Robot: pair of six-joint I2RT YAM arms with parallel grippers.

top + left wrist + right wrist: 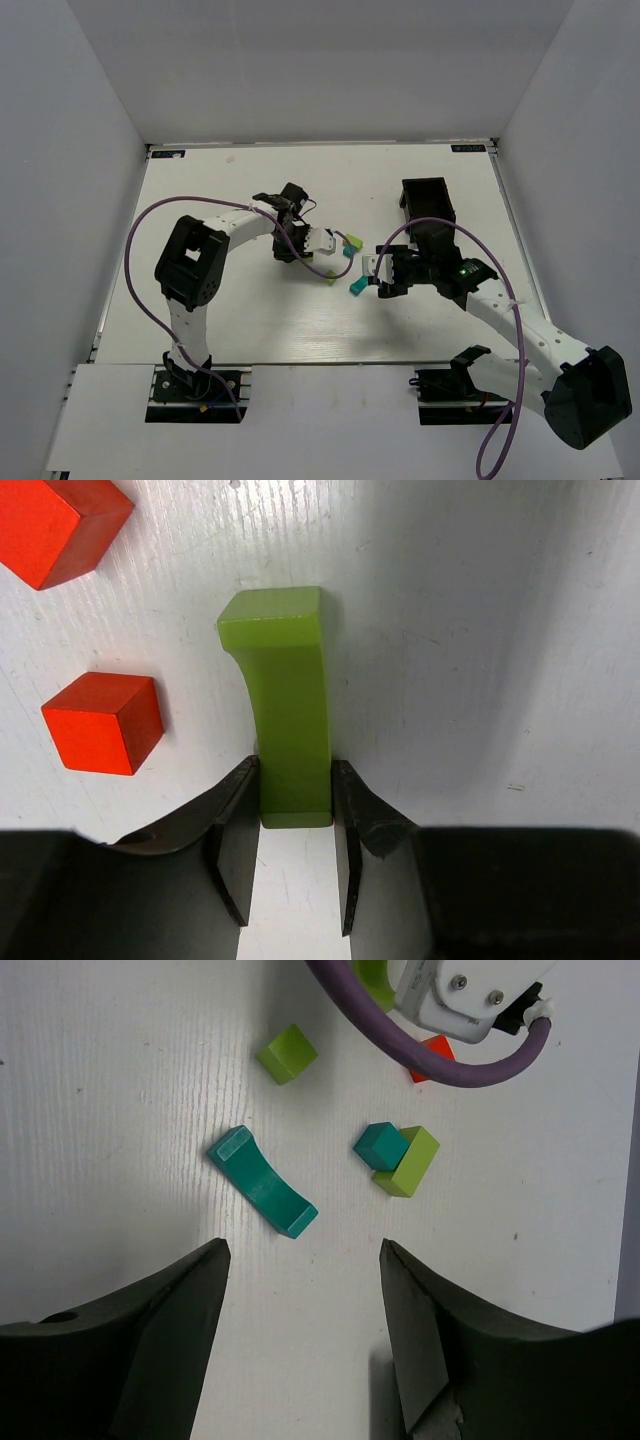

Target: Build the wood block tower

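Observation:
In the left wrist view a lime-green curved bar (285,710) lies on the white table, its near end pinched between the fingers of my left gripper (295,785). Two red-orange cubes (105,723) (60,525) lie to its left. In the right wrist view my right gripper (302,1255) is open and empty above the table. Just ahead of it lie a teal curved bar (262,1182), a lime cube (287,1053), and a teal cube (380,1145) touching a lime block (408,1162). From above, the left gripper (325,243) and right gripper (375,272) flank these blocks (350,247). No stack stands.
A black rectangular bin (428,205) stands behind the right arm at the back right. The left arm's purple cable (440,1065) and white wrist housing (460,990) hang over the far blocks in the right wrist view. White walls close in the table.

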